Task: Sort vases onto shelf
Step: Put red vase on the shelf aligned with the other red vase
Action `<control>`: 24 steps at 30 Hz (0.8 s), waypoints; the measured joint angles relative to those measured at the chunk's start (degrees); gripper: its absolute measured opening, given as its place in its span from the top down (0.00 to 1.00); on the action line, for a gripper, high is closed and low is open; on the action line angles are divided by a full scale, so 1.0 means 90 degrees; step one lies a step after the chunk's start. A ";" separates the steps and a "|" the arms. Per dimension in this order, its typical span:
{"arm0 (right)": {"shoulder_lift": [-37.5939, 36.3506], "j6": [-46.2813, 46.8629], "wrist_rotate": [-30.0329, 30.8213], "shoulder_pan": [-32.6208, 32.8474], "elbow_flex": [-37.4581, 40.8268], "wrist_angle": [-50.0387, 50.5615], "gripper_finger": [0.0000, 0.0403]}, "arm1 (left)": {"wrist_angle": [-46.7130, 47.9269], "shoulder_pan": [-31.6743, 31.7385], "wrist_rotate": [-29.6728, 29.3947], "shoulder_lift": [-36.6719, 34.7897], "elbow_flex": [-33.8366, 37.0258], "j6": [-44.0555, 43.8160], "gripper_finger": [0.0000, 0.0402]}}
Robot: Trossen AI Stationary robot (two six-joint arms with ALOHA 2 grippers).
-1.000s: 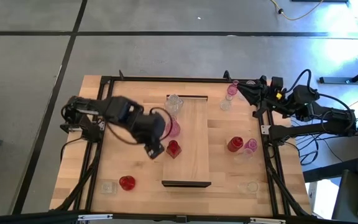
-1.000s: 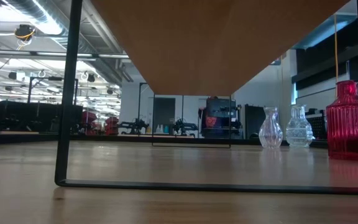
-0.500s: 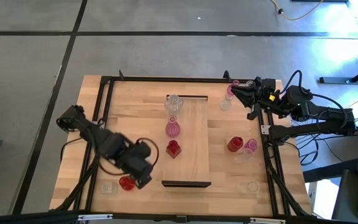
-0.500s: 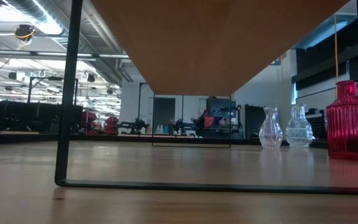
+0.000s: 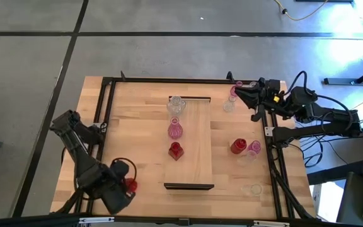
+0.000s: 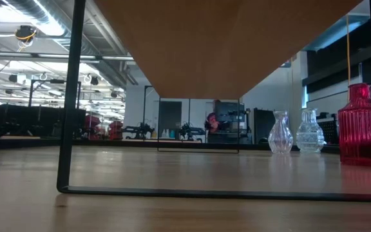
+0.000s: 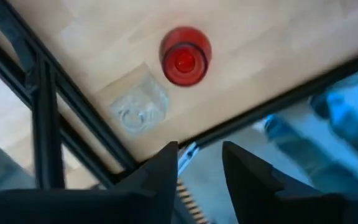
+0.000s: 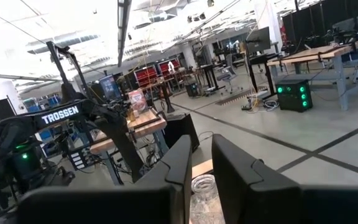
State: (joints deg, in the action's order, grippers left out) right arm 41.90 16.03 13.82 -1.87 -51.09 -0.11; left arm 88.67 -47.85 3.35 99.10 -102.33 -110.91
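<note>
The left gripper, jaws apart and empty, hovers by a red vase and clear vase off the shelf. 3 vases stand on it; others wait rightward. The right gripper hangs narrowly parted.

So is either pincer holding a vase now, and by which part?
No. The left pincer hangs empty above the deep red rounded glass vase; the right pincer holds nothing.
</note>
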 joint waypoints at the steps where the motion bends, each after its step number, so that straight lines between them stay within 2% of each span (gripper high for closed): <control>1: 0.0048 0.0000 0.0000 0.0000 0.0000 -0.0035 0.87 | -0.0102 -0.0016 -0.0062 -0.0055 0.0130 -0.0230 0.72; 8: 0.0212 0.0007 -0.0242 -0.0004 -0.0002 -0.0441 0.87 | -0.1408 -0.0119 -0.0665 -0.0691 0.1608 -0.1597 0.77; 15: 0.0269 0.0036 -0.0333 -0.0002 -0.0002 -0.0496 0.87 | -0.2447 -0.0130 -0.0436 -0.1281 0.3180 -0.1658 0.77; 24: 0.0232 0.0066 -0.0333 -0.0002 -0.0002 -0.0506 0.87 | -0.3682 -0.0131 -0.0551 -0.1643 0.4547 -0.1675 0.77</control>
State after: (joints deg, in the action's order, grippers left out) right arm 43.99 16.62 10.83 -1.89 -51.11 -4.67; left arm 55.54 -49.04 -1.61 84.31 -61.41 -125.99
